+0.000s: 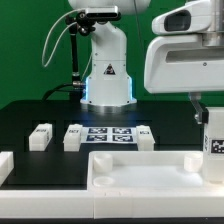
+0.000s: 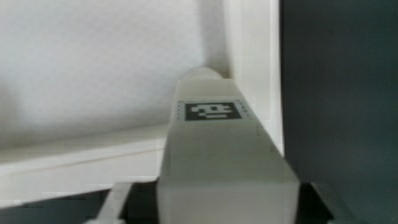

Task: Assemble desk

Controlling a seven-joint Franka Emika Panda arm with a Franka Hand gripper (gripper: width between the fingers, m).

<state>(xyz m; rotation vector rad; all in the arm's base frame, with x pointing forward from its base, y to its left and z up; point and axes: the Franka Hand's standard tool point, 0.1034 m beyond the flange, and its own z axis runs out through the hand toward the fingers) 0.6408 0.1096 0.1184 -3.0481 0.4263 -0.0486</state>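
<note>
The desk panel (image 1: 140,172), a wide white rimmed tray, lies at the front of the black table. My gripper (image 1: 207,118) is shut on a white leg (image 1: 213,145) with a black-and-white tag. It holds the leg upright over the panel's corner at the exterior view's right. In the wrist view the leg (image 2: 217,150) runs out from between the jaws of my gripper (image 2: 217,208) toward the panel's rim corner (image 2: 240,60). I cannot tell whether the leg touches the panel. Three more legs (image 1: 40,136) (image 1: 72,137) (image 1: 143,137) lie behind the panel.
The marker board (image 1: 108,133) lies flat between the loose legs. The robot base (image 1: 108,80) stands behind it. A white block (image 1: 5,165) sits at the exterior view's left edge. A green wall closes the back.
</note>
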